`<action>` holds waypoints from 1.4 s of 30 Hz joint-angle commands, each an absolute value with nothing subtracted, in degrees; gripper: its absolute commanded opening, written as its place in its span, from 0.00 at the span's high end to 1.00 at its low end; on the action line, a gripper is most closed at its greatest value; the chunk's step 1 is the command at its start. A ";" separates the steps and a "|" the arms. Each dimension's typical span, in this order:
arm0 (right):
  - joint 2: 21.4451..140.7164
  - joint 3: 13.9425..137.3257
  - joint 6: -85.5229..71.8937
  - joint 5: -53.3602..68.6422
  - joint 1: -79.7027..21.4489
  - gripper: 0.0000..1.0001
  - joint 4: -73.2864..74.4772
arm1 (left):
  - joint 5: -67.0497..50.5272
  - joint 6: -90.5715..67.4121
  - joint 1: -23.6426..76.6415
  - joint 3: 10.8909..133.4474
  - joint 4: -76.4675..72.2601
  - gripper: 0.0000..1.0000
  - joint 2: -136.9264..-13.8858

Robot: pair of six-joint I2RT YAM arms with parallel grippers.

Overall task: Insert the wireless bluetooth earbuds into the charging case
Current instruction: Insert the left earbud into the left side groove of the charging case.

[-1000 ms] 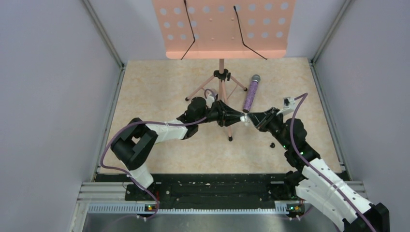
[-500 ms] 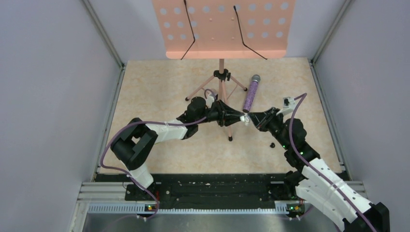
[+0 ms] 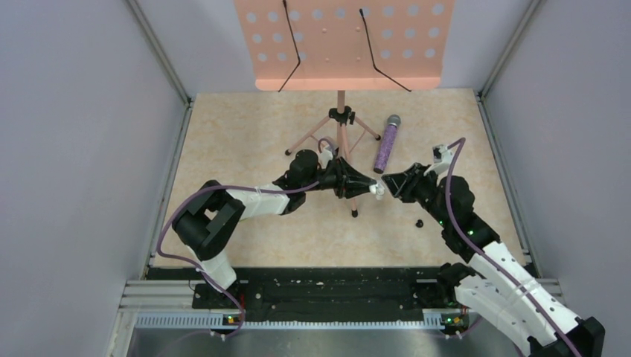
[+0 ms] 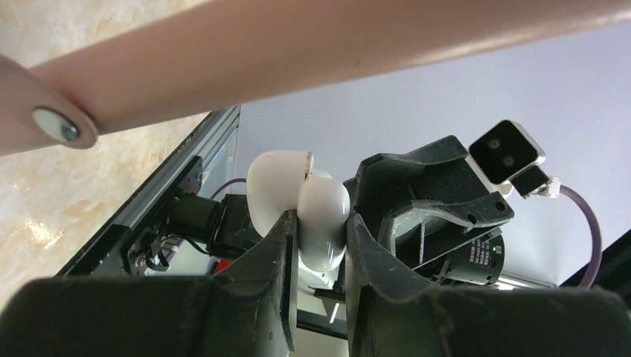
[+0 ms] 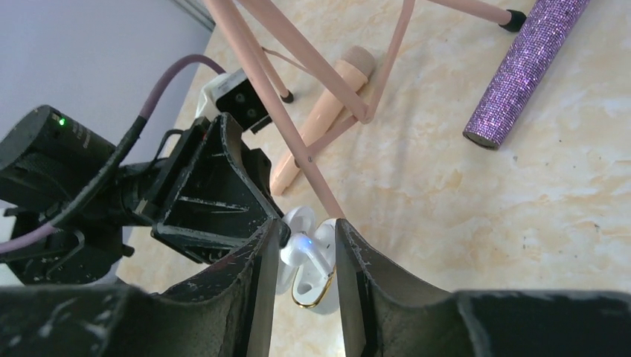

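The charging case [image 4: 324, 204] shows here as white with a gold rim, its lid [image 4: 275, 186] open. My left gripper [image 4: 320, 223] is shut on it and holds it above the table. In the right wrist view the open case [image 5: 316, 294] faces my right gripper [image 5: 305, 223]. That gripper is opening around a white earbud [image 5: 301, 247] with a blue light, whose stem reaches into the case. In the top view both grippers meet tip to tip, left [image 3: 372, 188] and right [image 3: 384, 190], beside the stand's front leg. No other earbud shows.
A pink music stand [image 3: 341, 44] on tripod legs [image 5: 312, 59] stands just behind the grippers. A glittery purple microphone [image 3: 385, 145] lies to its right. A peach stick-like object [image 5: 320, 119] lies under the stand. A small black thing [image 3: 419, 222] lies near my right arm.
Both grippers have stayed almost in place, still tip to tip. The right arm's wrist has shifted a little to the right.
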State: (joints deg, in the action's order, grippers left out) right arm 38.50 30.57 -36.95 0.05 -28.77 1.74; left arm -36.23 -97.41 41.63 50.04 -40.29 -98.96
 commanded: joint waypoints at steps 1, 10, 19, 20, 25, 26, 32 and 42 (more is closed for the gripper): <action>37.46 33.92 -32.27 2.73 -29.69 0.65 8.27 | -37.28 -94.35 41.66 51.55 -40.42 1.00 -98.34; 37.38 35.90 -27.18 6.74 -29.69 0.65 10.71 | -37.75 -90.61 41.66 53.53 -34.96 1.00 -97.28; 42.29 41.83 -16.19 11.72 -29.69 0.62 17.99 | -41.94 -87.73 41.66 55.97 -32.10 1.00 -97.59; 43.07 42.29 -15.78 12.59 -29.69 0.62 18.38 | -42.10 -87.05 41.66 56.13 -31.56 1.00 -97.54; 43.78 43.70 -13.82 12.30 -29.46 0.63 20.54 | -42.61 -85.34 41.66 56.34 -29.19 1.00 -96.77; 43.77 44.01 -13.38 12.23 -29.34 0.64 21.13 | -42.67 -85.14 41.66 56.35 -28.82 1.00 -96.63; 43.73 44.49 -12.32 13.80 -28.50 0.65 22.39 | -42.80 -84.73 41.66 56.34 -28.31 1.00 -96.36; 46.44 44.12 -11.10 14.89 -28.43 0.71 21.86 | -42.80 -84.38 41.66 56.29 -28.22 1.00 -95.80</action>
State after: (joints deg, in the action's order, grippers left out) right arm 45.67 41.69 -12.64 13.91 -28.69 22.90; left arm -41.39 -85.49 41.56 54.28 -26.44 -98.85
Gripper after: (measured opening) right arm 0.291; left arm 0.269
